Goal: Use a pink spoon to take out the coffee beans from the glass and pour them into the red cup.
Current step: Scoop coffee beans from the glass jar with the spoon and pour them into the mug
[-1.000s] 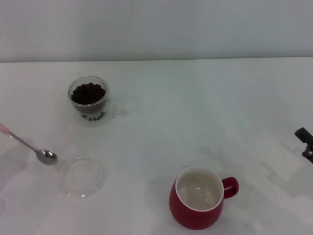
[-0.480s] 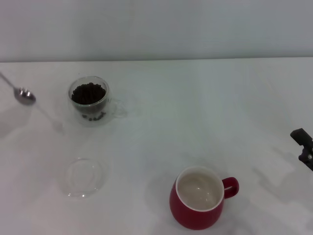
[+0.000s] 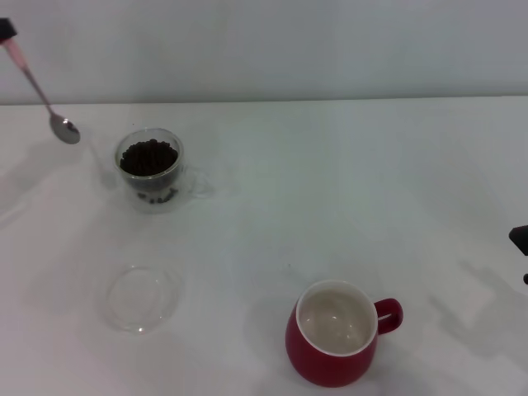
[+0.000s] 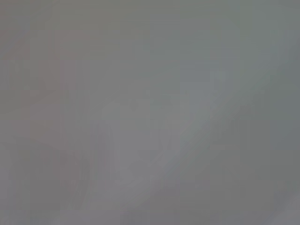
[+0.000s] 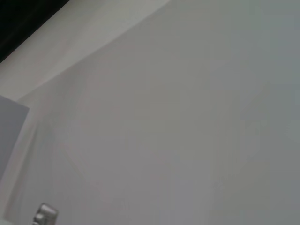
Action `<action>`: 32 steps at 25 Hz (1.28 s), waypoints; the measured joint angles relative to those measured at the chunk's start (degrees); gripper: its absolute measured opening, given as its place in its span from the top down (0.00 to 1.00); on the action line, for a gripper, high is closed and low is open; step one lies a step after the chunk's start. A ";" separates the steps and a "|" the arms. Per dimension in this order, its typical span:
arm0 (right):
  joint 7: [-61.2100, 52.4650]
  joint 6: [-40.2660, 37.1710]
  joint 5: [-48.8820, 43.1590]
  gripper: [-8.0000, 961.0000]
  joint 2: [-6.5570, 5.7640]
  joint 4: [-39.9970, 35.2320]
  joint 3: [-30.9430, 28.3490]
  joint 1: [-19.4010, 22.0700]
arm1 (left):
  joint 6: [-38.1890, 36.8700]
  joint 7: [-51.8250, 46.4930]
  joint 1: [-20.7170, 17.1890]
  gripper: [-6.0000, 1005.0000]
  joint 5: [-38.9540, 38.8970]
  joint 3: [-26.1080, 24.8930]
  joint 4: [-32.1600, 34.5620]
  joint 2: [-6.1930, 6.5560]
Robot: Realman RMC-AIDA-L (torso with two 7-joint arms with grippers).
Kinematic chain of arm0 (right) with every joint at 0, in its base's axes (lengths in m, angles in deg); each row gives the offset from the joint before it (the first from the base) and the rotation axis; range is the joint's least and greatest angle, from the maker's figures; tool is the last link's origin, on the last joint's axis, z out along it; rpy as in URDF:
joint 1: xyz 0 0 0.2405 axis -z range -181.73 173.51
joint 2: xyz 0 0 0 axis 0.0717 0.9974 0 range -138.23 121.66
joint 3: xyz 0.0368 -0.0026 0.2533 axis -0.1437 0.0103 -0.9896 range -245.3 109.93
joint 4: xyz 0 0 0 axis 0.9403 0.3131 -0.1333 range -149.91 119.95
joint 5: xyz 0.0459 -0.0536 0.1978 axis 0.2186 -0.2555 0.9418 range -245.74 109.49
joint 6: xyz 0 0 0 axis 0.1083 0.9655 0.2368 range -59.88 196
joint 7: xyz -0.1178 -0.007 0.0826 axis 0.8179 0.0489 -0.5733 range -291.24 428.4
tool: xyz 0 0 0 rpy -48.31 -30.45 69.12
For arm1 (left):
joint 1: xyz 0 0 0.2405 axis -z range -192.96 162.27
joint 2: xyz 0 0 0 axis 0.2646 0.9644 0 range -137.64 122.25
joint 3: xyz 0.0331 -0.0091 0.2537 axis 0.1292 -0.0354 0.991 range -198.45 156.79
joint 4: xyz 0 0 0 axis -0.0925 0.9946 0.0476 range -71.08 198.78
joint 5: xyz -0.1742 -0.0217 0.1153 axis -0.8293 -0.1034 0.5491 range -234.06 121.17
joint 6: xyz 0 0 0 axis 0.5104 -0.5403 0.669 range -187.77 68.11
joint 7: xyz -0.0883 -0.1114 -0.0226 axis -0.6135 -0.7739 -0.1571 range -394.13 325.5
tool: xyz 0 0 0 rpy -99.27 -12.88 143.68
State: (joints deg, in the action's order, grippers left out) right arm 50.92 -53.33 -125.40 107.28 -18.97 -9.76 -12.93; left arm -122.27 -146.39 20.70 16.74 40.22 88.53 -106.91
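Note:
The pink spoon [image 3: 41, 95] hangs in the air at the far left, its handle up and its empty metal bowl down, just left of the glass [image 3: 149, 171]. My left gripper [image 3: 7, 32] shows only as a dark tip at the picture's left edge, shut on the spoon's pink handle. The glass stands on the white table [image 3: 330, 181] and holds a heap of coffee beans [image 3: 148, 157]. The red cup [image 3: 333, 334] stands upright and empty at the near middle, handle to the right. My right gripper [image 3: 521, 241] barely shows at the right edge, away from everything.
A flat clear glass dish [image 3: 142, 299] lies on the table in front of the glass. The table's far edge meets a pale wall. The left wrist view shows only blank grey. The right wrist view shows bare white table [image 5: 187, 117].
My left gripper has lifted the spoon from beside the dish, up and toward the back, to just left of the glass. The right gripper has drawn back toward the right edge.

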 joint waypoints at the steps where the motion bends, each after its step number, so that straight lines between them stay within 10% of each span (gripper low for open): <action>1: 0.00 0.01 0.00 0.21 0.00 0.14 0.00 -0.06 | 1.93 -0.98 1.45 0.86 2.41 0.07 0.01 -0.02; 12: -0.40 2.10 0.42 0.21 -0.21 0.21 -0.37 -1.47 | 15.13 -3.88 10.28 0.86 18.30 0.24 -0.12 -4.30; 32: -3.00 5.94 0.36 0.21 -0.51 -0.48 -0.35 -4.61 | 20.27 1.18 9.15 0.86 18.60 -0.43 2.93 -11.61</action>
State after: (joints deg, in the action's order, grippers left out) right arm 47.93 -47.39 -125.04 106.78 -19.45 -10.12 -17.54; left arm -102.01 -145.21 29.85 35.35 39.79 91.46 -118.52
